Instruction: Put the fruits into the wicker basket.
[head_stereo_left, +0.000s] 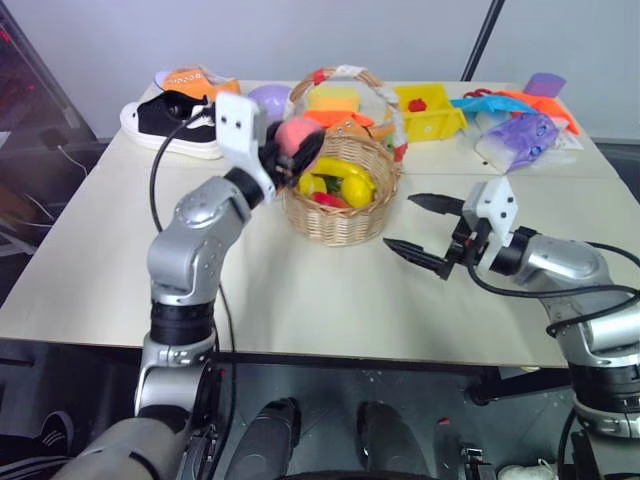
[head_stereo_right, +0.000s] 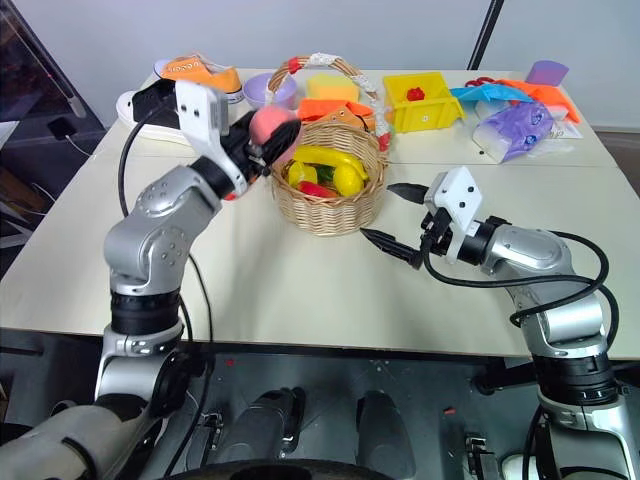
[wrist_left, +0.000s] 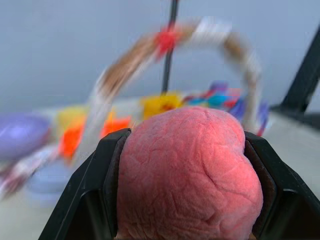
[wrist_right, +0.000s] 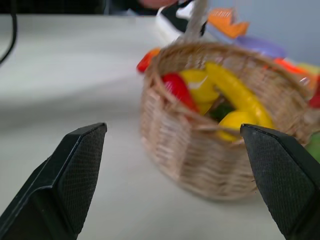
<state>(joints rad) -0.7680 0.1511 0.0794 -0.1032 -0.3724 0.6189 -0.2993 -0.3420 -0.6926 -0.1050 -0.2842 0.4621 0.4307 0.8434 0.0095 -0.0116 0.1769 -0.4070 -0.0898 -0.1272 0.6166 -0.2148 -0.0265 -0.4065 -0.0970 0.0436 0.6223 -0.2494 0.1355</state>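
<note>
while left gripper clamps peach, it hovers

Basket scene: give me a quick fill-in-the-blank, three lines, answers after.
1. The left gripper is shut on the pink ____.
2. The right gripper has its jaws ____, holding nothing.
3. The yellow bananas lie inside the wicker ____.
Missing words: peach; open; basket.
</note>
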